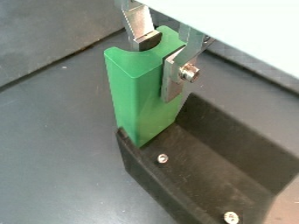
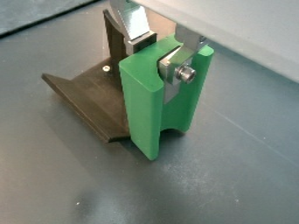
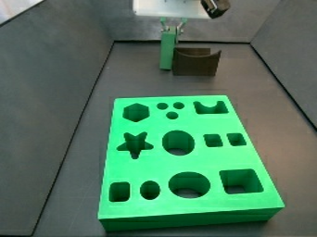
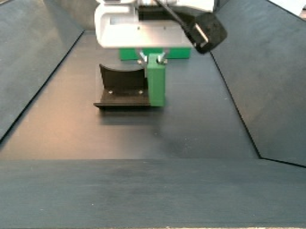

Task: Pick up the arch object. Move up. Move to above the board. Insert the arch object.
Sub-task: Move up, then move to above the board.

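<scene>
The arch object (image 1: 138, 101) is a slim, tall light-green block standing upright on the dark floor, up against the fixture (image 1: 222, 171). It shows in both wrist views (image 2: 146, 109) and both side views (image 3: 166, 53) (image 4: 156, 82). My gripper (image 1: 162, 59) comes down from above with one finger on each broad face of the block's top, and it looks shut on it. The gripper also shows in the other views (image 2: 158, 59) (image 3: 170, 30) (image 4: 153, 57). The board (image 3: 186, 205), a bright green slab with shaped cut-outs, lies nearer in a side view, apart from the block.
The fixture (image 3: 195, 61) (image 4: 120, 89) (image 2: 87, 92) stands right beside the block. The board's notched arch cut-out (image 3: 209, 106) is at its far right corner. Sloping dark walls (image 4: 48, 80) line both sides of the floor.
</scene>
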Robot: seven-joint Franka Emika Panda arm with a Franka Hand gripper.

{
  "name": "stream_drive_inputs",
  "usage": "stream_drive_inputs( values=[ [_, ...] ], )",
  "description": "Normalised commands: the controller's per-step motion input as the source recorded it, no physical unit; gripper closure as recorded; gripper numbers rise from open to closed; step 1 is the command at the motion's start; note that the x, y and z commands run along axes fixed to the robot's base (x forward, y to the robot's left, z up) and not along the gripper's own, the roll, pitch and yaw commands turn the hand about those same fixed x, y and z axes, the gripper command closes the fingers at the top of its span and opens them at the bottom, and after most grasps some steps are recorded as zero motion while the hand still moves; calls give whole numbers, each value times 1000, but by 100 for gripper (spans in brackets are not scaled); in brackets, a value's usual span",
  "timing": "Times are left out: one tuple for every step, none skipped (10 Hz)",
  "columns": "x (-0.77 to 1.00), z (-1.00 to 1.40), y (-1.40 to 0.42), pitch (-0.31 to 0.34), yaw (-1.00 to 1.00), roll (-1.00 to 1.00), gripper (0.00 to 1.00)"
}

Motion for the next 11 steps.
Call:
stream_drive_inputs(
  values=[
    [-24,712,49,10,21,-1,100],
    [-34,561,29,23,12,-3,100],
    [-27,393,19,24,7,-2,100],
    [-20,213,16,27,4,-2,100],
    [301,1000,106,194,302,290,100],
    [294,1000,97,239,270,282,100],
    [283,1000,85,245,226,274,100],
    [250,1000,65,200,148,230,100],
    [223,1000,51,149,101,171,100],
    [192,1000,46,109,74,132,100],
    [159,979,35,87,60,115,100]
  ],
)
